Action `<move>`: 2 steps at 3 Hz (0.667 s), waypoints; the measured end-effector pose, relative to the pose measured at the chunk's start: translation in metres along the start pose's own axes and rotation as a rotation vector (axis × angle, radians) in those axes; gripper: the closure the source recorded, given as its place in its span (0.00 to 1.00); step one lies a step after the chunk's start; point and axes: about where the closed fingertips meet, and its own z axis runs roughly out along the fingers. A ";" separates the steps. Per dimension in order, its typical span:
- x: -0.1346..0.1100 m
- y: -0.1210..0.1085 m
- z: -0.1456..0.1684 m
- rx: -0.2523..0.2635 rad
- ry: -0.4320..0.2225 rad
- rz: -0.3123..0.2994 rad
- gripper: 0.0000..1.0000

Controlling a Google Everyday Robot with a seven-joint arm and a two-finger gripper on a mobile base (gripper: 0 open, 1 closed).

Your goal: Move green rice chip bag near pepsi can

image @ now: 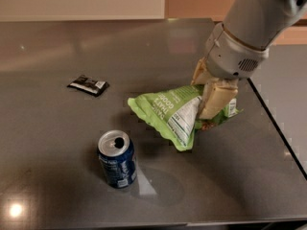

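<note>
Pinching the right end of the green rice chip bag (165, 111) with the claw (208, 99), beige fingers (218, 96) pressed onto the crinkled foil from either side. Reaching down from the upper right on a thick grey arm (256, 18), over the right half of the dark bench (53, 47). Holding the bag tilted, white nutrition panel facing the camera, pointed left corner stretched toward the middle of the bench, lower corner hanging low; hard to tell whether it touches the surface. Standing upright to the lower left of the bag, near but apart from it: the pepsi can (116, 159), dark blue, with an opened silver top. Lying flat well apart at the upper left, beyond the can: a small black packet (88, 84)
</note>
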 end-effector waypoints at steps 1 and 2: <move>-0.004 0.013 0.007 -0.004 0.003 -0.005 0.82; -0.007 0.021 0.012 -0.002 0.001 -0.005 0.58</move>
